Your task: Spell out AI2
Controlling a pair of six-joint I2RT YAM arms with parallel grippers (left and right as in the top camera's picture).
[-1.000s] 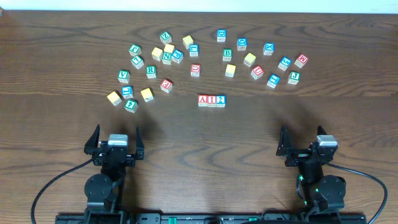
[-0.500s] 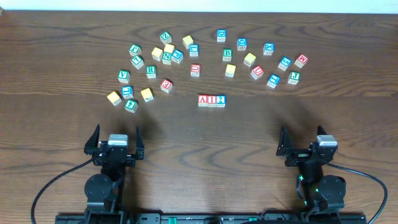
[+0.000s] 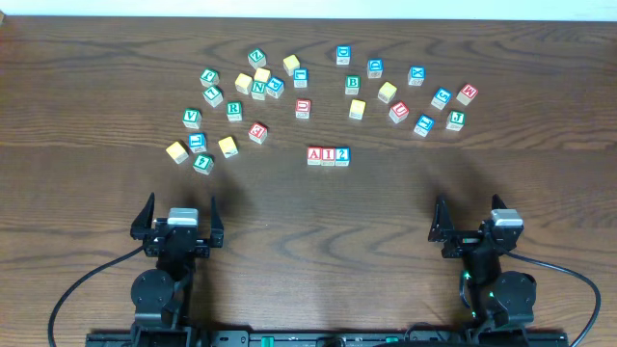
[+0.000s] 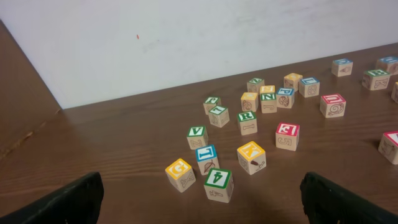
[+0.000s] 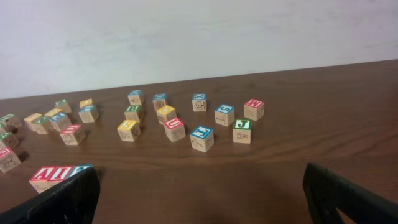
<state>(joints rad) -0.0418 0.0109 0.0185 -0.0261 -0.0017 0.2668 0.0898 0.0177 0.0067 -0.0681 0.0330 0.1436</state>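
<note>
Small white-faced wooden cubes, red "A" cube [image 3: 314, 155], red "I" cube [image 3: 328, 155] and blue "2" cube [image 3: 342, 154], touch in a row on the dark wooden table [image 3: 318, 241], well apart from the left gripper [image 3: 180, 214] and right gripper [image 3: 469, 218], both spread wide and empty.

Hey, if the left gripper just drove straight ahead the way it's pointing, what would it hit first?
Probably the green 4 cube, the nearest block ahead of the open left gripper. The yellow cube sits slightly farther, to its left. Depth is hard to judge.
</note>
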